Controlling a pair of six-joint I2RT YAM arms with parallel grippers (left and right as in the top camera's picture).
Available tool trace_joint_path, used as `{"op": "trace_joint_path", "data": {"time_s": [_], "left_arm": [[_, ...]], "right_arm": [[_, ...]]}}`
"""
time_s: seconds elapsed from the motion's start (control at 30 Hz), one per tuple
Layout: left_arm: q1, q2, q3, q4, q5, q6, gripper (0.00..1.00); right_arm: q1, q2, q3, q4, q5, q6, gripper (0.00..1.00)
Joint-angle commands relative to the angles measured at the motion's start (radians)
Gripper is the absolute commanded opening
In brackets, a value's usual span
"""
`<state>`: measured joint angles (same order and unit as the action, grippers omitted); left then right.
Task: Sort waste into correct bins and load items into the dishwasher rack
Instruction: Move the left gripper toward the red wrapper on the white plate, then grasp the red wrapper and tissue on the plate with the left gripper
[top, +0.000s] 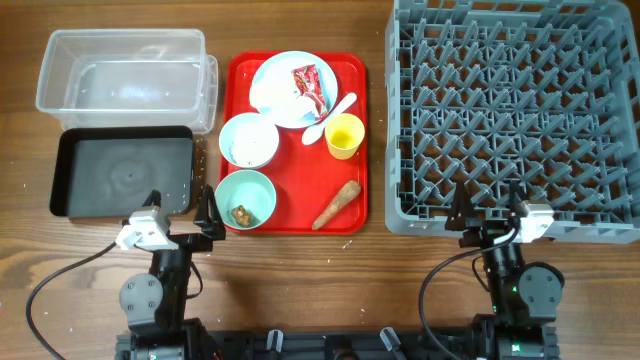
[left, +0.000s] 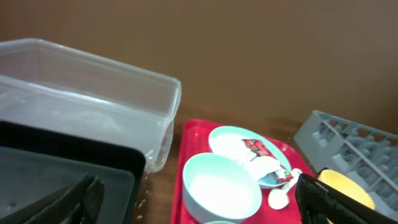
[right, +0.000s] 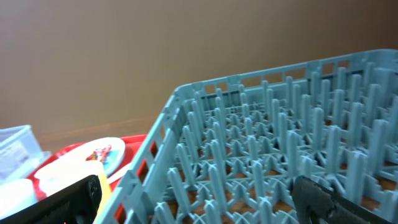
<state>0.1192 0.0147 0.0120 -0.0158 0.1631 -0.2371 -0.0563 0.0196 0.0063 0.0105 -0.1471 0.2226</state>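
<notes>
On the red serving tray, a pale-blue plate holds a red wrapper and a white napkin. Beside it lie a white spoon, a yellow cup, a pale-blue bowl, a mint-green bowl with a brown lump, and a brown stick. The clear tub and black tray stand at the left, the grey rack at the right. My left gripper is open near the black tray. My right gripper is open at the rack's front edge.
The red serving tray sits between the bins and the rack. A few white rice grains lie on the wooden table between the black tray and the red tray. Cables run from both arm bases along the front.
</notes>
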Motion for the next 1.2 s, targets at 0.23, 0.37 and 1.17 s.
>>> {"op": "trace_joint_path", "data": {"time_s": [0.23,0.37,1.17], "left_arm": [[-0.004,0.044,0.117,0.052,0.117,0.055,1.00],[-0.004,0.208,0.278,0.042,0.161,0.077,1.00],[-0.351,1.781,1.823,-0.763,-0.023,0.243,1.00]], "right_arm": [[-0.004,0.012,0.138,0.052,-0.234,-0.016,1.00],[-0.004,0.079,0.281,-0.014,-0.248,-0.040,1.00],[-0.004,0.934,1.083,-0.829,-0.259,-0.062,1.00]]}}
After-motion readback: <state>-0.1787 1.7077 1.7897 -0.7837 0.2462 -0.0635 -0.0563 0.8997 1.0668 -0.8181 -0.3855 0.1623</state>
